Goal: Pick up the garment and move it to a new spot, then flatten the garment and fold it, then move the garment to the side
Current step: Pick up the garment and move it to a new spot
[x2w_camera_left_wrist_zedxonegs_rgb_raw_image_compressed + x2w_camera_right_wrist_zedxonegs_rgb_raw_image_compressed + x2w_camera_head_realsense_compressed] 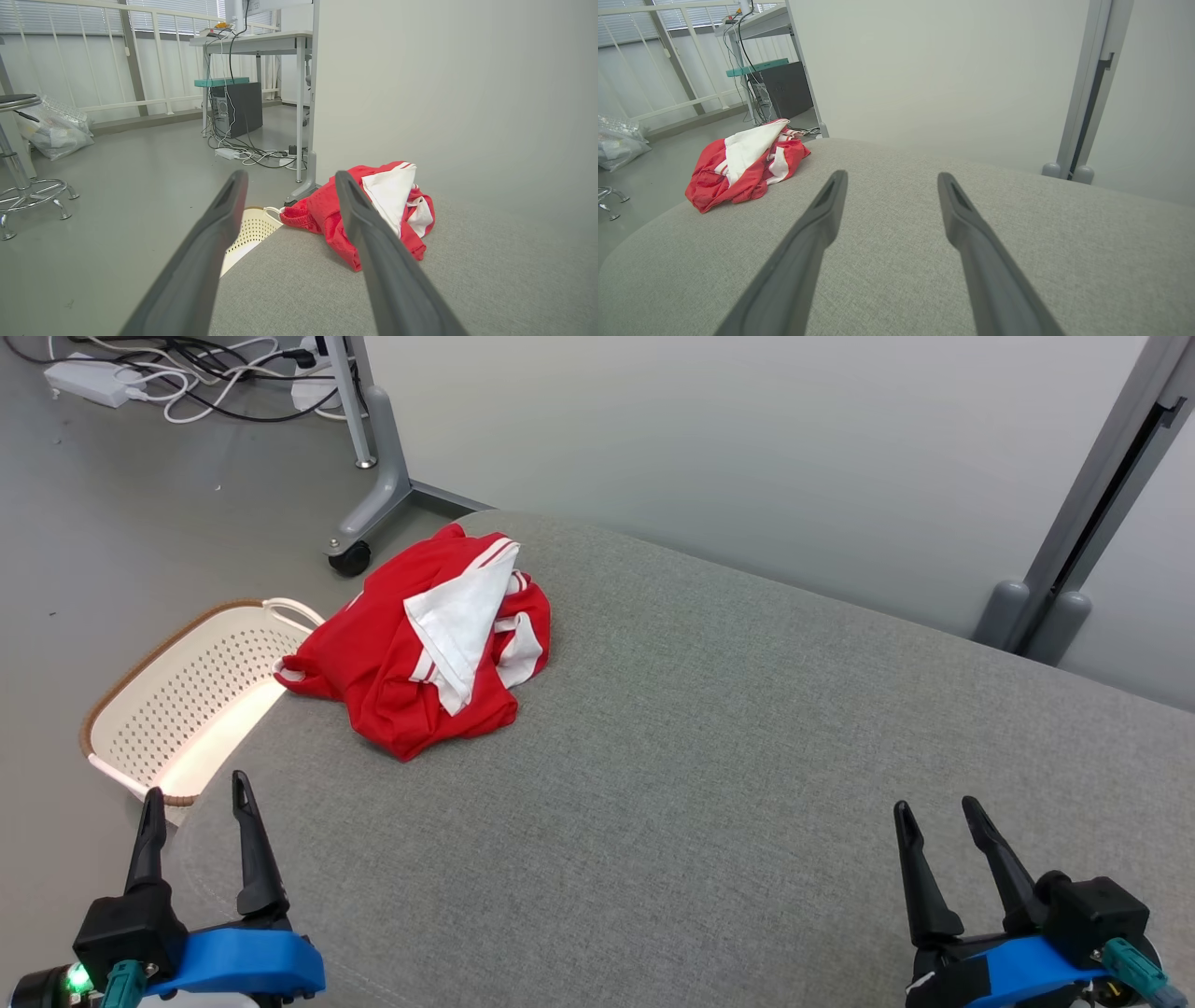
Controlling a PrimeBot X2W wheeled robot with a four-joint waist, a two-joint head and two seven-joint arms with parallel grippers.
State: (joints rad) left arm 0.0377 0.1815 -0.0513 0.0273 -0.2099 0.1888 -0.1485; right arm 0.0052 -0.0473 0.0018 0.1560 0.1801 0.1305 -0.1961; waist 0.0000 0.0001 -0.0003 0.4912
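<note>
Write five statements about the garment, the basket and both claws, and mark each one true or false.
1. The crumpled red and white fabric garment lies on the grey upholstered surface. True.
2. The left claw is shut on the garment. False: it is open, holds nothing and is well apart from the garment.
3. The cream perforated plastic basket with a brown rim sits on the floor by the surface's left edge. True.
4. The garment is folded flat. False: it is bunched in a heap.
5. The garment lies nearer the left claw than the right claw. True.
</note>
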